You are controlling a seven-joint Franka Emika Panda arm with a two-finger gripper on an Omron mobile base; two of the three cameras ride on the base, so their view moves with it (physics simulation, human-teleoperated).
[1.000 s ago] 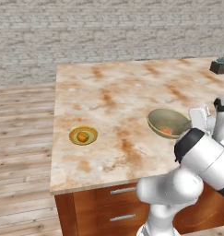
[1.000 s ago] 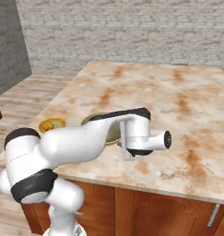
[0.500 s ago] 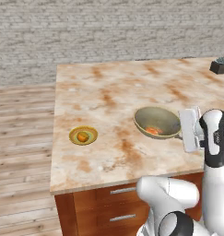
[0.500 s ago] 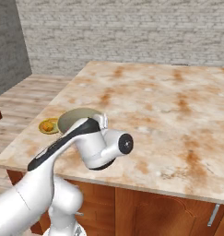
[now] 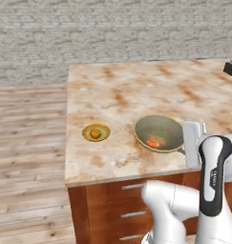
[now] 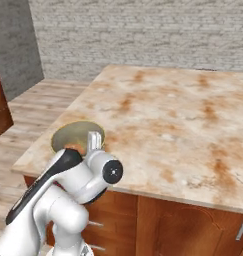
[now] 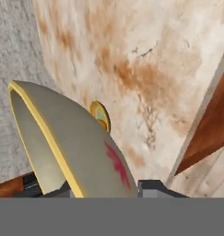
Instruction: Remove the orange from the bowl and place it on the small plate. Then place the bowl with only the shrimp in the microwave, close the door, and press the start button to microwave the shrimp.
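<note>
Near the front edge of the tabletop [image 5: 136, 95], the fingers [image 7: 104, 191] pinch the bowl [image 5: 159, 133] by its rim, shrimp [image 5: 153, 142] inside, ready for the microwave. Left of it, the orange [image 5: 94, 133] already sits on the small plate [image 5: 104, 137].

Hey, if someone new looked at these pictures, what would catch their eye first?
Probably the grey-green bowl with a yellow rim, held by its edge in the robot's hand at the marble counter's front edge, with the pinkish shrimp inside. Next, the small yellow plate to its left, with the orange on it.
</note>
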